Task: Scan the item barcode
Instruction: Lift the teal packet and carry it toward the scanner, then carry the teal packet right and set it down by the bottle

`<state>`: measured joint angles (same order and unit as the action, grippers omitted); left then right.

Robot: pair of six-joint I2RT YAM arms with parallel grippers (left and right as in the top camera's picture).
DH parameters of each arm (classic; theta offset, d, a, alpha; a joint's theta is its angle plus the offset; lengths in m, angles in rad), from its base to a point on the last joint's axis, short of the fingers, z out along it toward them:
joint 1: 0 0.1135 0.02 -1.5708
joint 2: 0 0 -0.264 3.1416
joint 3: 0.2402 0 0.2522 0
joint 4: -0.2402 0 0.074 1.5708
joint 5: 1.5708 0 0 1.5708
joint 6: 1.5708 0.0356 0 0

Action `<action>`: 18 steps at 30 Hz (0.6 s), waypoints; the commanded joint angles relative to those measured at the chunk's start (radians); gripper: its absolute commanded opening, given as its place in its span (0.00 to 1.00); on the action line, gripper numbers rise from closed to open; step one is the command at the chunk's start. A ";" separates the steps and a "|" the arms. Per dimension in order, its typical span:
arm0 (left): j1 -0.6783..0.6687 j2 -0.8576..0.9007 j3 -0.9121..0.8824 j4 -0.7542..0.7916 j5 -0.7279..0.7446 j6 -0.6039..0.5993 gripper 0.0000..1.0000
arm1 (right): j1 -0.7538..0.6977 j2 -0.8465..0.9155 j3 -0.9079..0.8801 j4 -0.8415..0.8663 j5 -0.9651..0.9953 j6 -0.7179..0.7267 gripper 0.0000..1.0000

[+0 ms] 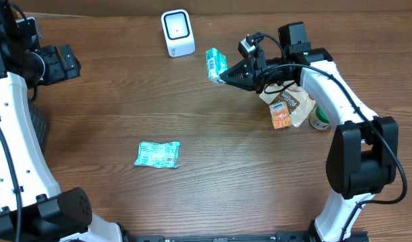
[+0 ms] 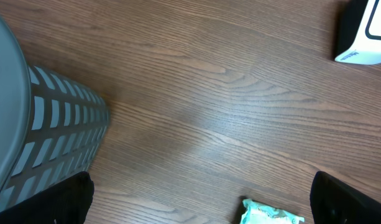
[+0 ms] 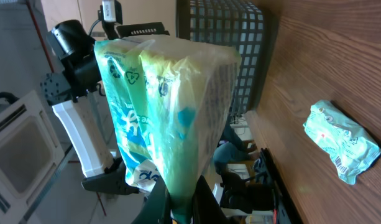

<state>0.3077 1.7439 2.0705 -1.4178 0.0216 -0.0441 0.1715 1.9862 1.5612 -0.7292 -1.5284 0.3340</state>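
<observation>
— Closest to the right wrist lens is the green packet, filling a good part of that view. What has hold of it?

— The right pincer is pinching it by its lower edge, jaws pressed together on the wrapper. From overhead the green packet hangs off the tabletop, toward the far edge, a little right of the scanner and apart from it.

— Can you see its barcode?

— Perhaps: what looks like it shows on the face turned to the overhead camera.

— And the left pincer?

— Spread wide and holding nothing, over the far left corner. Its wrist view shows one dark finger in each bottom corner with wood and a corner of the teal pouch between.

— Any containers?

— One: a grey mesh basket at the left edge. Only its outer wall and rim show there, and the right wrist view shows just the mesh wall, so what is inside cannot be told.

— What else lies about?

— A teal pouch lies flat toward the near edge, left of the middle, well apart from everything. By the right edge, an orange packet touches a brown bag, with a small roll just beside them.
</observation>
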 commanded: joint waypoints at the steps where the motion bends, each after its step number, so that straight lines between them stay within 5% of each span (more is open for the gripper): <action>1: 0.000 -0.003 0.008 0.000 -0.003 0.022 1.00 | -0.001 -0.019 0.001 0.014 -0.006 -0.031 0.04; 11: 0.000 -0.003 0.008 0.001 -0.003 0.022 1.00 | 0.129 -0.019 0.033 -0.158 0.856 0.070 0.04; 18: 0.000 -0.003 0.008 0.000 -0.003 0.022 1.00 | 0.222 0.029 0.412 -0.394 1.353 0.098 0.04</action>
<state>0.3077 1.7439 2.0705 -1.4185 0.0216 -0.0441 0.3767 2.0026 1.7859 -1.0977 -0.4908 0.4168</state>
